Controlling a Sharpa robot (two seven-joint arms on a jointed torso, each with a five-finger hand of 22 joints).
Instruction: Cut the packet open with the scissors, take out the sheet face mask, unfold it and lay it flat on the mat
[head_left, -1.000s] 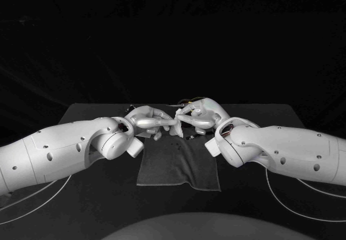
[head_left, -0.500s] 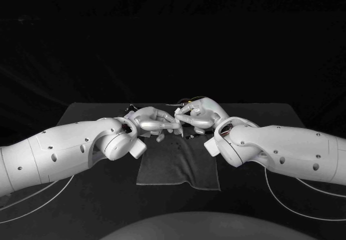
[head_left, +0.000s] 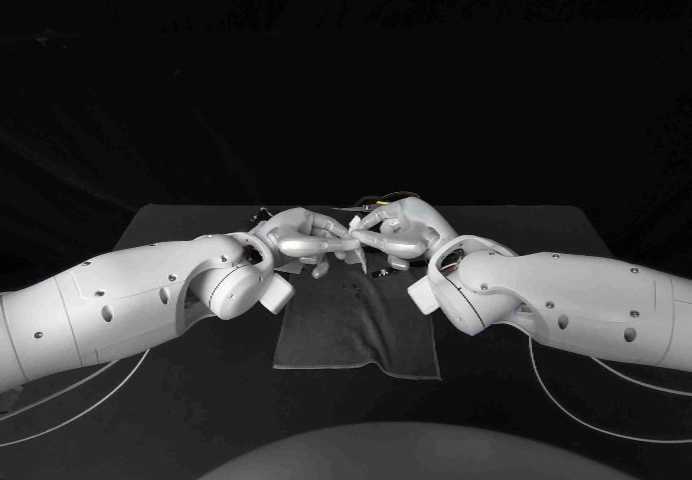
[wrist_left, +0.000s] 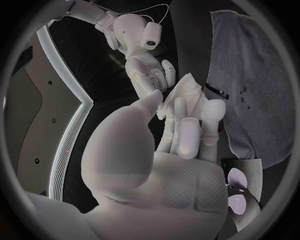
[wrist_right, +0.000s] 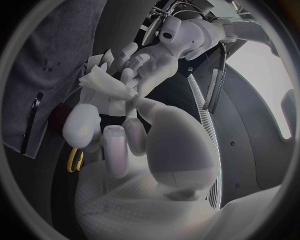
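Grey cloth is what the head camera gives you: the mat (head_left: 358, 335) lies on the black table (head_left: 534, 225) with its long axis running straight away from the robot, its far end under the hands. Over that far end the left hand (head_left: 306, 240) and the right hand (head_left: 392, 232) meet, their fingers curled in and touching tip to tip well above the cloth.

From the left wrist you get the sheet face mask (wrist_left: 184, 95). It is a white, folded wad, not spread out, pinched in the left hand's fingertips (wrist_left: 187, 132). It hangs down between them and the right hand (wrist_left: 145, 65), whose fingers close on the same part of it. Its long axis therefore runs down from the fingertips rather than across the mat's width. A thin black strip (wrist_left: 215, 90) lies at the mat's edge close to the mask; you cannot tell what it is.

From the right wrist you see the same grip from the other side. The mask (wrist_right: 106, 87), creased and bunched, is held between the right hand's fingers (wrist_right: 87, 122) and the left hand (wrist_right: 159, 60), again pointing away from the fingertips toward the mat (wrist_right: 50, 60). Both hands grip the mask, and neither is free. A yellow loop (wrist_right: 75, 160) sits near the right fingers over the dark table; what it belongs to is unclear.
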